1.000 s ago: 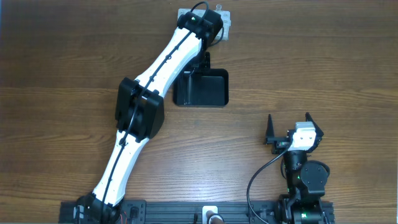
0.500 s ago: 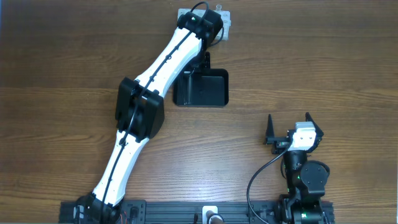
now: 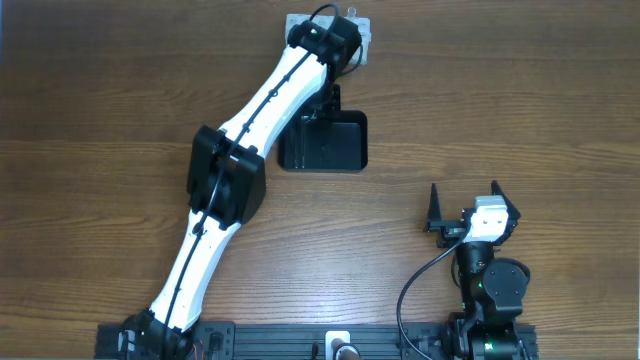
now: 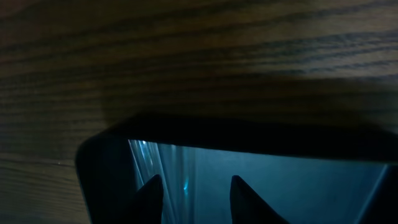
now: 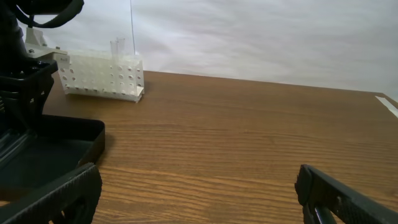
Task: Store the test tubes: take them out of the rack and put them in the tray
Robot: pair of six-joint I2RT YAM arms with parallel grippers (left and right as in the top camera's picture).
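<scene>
Left gripper (image 4: 196, 186) edged over tray (image 3: 356, 145) on wooden table (image 3: 520, 100).

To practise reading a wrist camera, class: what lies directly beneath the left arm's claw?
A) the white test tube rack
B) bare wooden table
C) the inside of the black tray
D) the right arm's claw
C: in the left wrist view, the left claw hangs over the floor of the black tray, inside its dark rim.

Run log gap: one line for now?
left gripper open, low in tray | clear tube in tray | right gripper open by base | upright tube in rack
</scene>
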